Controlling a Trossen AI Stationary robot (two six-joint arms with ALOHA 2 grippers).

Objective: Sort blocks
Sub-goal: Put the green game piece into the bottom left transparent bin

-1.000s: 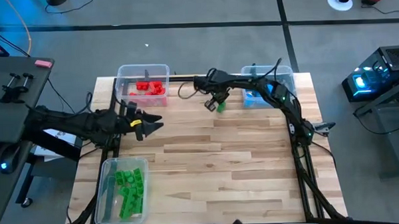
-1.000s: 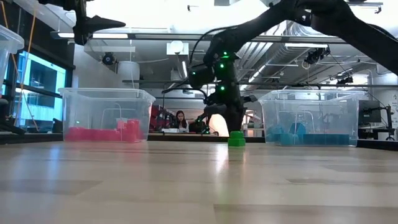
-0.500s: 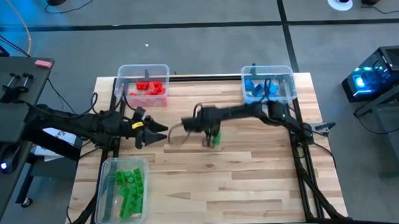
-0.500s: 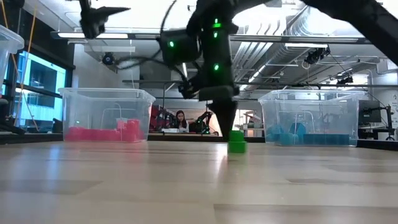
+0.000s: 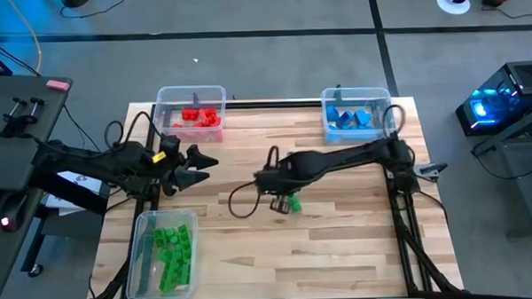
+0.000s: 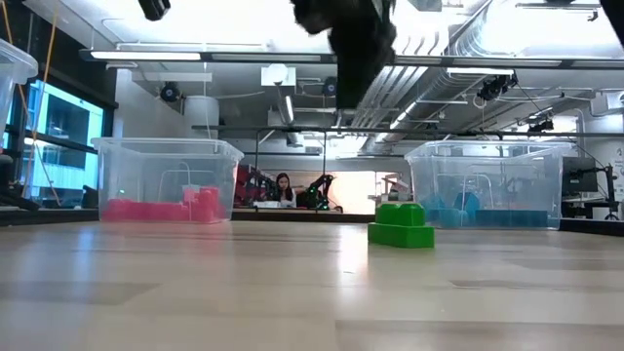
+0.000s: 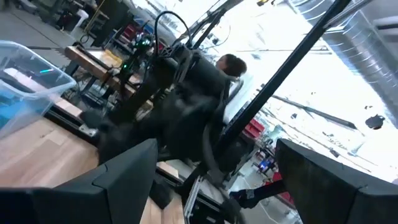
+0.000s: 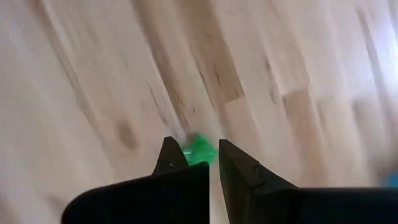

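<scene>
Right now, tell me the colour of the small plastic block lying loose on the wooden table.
Green. The low view shows the block best.

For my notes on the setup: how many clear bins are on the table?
3. The red bin is at the far left, the blue bin at the far right, and the green bin at the near left edge. None seems hidden.

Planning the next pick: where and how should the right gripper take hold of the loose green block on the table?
Probably from straight above, fingers across the raised upper part of the green block. It lies flat, alone on the table, its sides free; the right gripper hangs above it.
</scene>
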